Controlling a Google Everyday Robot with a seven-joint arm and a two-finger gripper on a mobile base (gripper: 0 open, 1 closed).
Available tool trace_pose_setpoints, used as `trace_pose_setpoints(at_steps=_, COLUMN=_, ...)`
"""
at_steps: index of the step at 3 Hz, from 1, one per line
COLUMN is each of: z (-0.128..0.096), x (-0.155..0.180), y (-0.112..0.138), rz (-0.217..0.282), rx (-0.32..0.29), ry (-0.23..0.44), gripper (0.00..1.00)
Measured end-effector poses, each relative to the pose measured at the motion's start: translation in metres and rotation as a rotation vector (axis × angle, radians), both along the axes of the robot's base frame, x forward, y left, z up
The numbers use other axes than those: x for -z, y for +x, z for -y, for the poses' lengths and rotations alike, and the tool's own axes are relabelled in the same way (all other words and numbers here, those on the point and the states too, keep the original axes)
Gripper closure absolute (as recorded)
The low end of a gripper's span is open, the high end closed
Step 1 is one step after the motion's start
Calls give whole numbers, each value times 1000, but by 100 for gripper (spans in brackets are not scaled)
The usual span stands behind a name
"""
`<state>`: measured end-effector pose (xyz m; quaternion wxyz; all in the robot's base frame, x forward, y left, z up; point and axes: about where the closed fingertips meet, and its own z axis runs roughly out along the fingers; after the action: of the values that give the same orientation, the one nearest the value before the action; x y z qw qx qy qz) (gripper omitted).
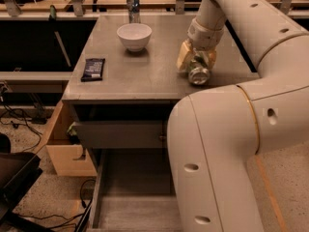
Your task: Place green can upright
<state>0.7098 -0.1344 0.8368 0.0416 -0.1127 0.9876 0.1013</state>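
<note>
The green can lies on its side near the right front of the grey table, its shiny silver end facing the camera. My gripper comes down from above and straddles the can. One yellowish finger is at its left side and the other sits at its right side, and the gripper is still closing on the can. The can rests on the table top. Most of its green body is hidden under the gripper.
A white bowl stands at the table's back middle, with a slim silver-and-blue can behind it. A dark snack bar lies at the left front. My arm's large body fills the lower right. An open drawer is below the table.
</note>
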Motion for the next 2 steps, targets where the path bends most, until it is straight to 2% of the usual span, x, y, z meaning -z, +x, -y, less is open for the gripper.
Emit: trace_pose_setpoints(at_steps=2, z=-1, x=-1, y=1, rz=3, rx=0, ry=1, gripper=88)
